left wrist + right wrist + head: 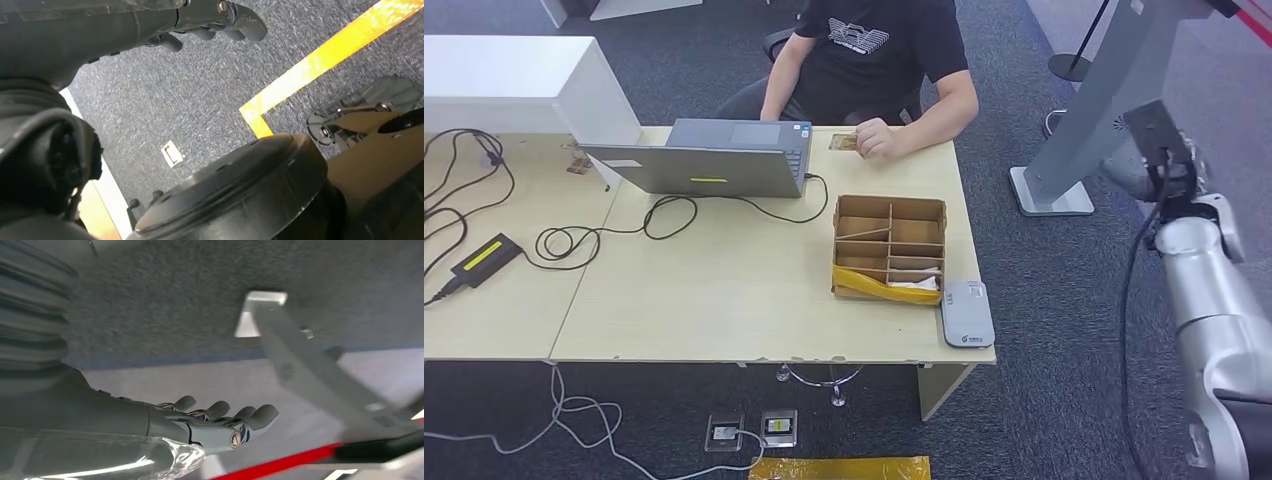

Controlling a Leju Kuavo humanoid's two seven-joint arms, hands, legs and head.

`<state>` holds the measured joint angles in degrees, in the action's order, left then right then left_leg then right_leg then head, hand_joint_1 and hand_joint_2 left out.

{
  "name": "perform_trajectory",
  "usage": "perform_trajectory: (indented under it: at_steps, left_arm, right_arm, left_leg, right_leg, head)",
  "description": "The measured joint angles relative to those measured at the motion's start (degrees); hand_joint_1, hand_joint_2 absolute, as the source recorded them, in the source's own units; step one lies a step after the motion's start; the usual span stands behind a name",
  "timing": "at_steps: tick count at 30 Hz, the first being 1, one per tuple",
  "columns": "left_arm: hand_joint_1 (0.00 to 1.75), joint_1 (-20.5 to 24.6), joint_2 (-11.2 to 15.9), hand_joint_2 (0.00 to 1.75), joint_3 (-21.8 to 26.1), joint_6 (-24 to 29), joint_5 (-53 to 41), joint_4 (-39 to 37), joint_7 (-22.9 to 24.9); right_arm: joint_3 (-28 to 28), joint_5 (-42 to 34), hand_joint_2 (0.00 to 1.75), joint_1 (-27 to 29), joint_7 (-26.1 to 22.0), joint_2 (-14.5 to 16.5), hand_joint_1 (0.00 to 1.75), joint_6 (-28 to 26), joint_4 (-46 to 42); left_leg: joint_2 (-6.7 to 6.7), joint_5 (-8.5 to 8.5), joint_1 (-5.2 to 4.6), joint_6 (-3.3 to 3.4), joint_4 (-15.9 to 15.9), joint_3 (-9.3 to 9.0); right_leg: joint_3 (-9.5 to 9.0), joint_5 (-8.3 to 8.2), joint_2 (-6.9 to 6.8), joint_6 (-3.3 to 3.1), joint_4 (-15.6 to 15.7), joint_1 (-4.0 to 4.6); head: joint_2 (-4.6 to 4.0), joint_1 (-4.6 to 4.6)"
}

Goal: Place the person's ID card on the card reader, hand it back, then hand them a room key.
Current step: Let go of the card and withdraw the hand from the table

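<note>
Opening step, nothing taken: ID card (845, 143) flat on bench (724, 300) at twelve o'clock by person's hand (876, 137), card reader (967, 314) at four o'clock; right hand (220, 422) and left hand (220, 20) empty, fingers loosely spread; next, reach for card.

- The table (724, 300) has a pale, matt wood-look top, chipped along its front edge.
- At its 3 o'clock side stands a divided box (889, 245) of plain brown cardboard, with a strip of shiny yellow tape at the 6 o'clock wall.
- Beside it, the card reader (967, 313) is smooth grey plastic.
- The laptop (709, 158) at 12 o'clock has a matt grey shell.
- The floor (1044, 290) is rough dark carpet.
- The right arm (1214, 300) is brushed silver metal.
- The right hand (220, 422) is matt grey plastic.
</note>
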<state>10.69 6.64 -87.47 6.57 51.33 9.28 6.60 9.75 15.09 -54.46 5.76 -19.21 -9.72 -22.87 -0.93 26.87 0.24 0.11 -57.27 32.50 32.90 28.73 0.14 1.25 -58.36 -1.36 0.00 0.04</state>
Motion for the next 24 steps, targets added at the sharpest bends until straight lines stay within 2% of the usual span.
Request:
perform_trajectory:
  at_steps: [6, 12, 18, 24]
  left_arm:
    - [0.0, 0.0, -0.8, 0.0, 0.0, 2.5, 1.4, 0.0, 0.1]
    - [0.0, 0.0, -1.5, 0.0, 0.1, 4.0, 2.4, 0.0, -0.2]
    - [0.0, -0.1, -1.7, 0.0, 1.2, 6.7, 6.9, 0.0, -2.6]
    - [0.0, -0.6, -2.0, 0.0, 6.0, 9.1, 16.1, 0.0, -4.5]
  right_arm:
    - [-7.8, -5.7, 0.0, 8.2, 3.8, -8.6, 0.0, -2.7, 2.8]
    - [-15.3, -12.9, 0.0, 19.1, 4.9, -13.7, 0.0, -6.1, 4.9]
    - [-23.7, -19.9, 0.0, 31.5, 0.7, -15.4, 0.0, -8.2, 6.7]
    - [-30.2, -24.4, 0.0, 42.3, -2.6, -13.8, 0.0, -6.6, 8.6]
  left_leg:
    - [0.02, 0.19, 0.0, 0.18, 0.0, -0.01]
    - [0.03, 0.26, 0.01, 0.19, 0.0, 0.0]
    - [-0.01, 0.31, 0.07, 0.14, 0.0, 0.01]
    - [0.03, 0.39, 0.08, 0.1, 0.1, 0.01]
  right_leg:
    - [-0.08, 0.02, -0.03, 0.03, 0.1, 0.01]
    - [-0.07, 0.08, -0.02, 0.06, 0.2, 0.04]
    - [-0.11, 0.17, -0.09, 0.07, 0.2, 0.1]
    - [-0.13, 0.23, -0.03, 0.06, 0.2, 0.12]
  head:
    - [0.0, -0.01]
    - [0.0, -0.02]
    - [0.0, -0.02]
    - [0.0, -0.03]
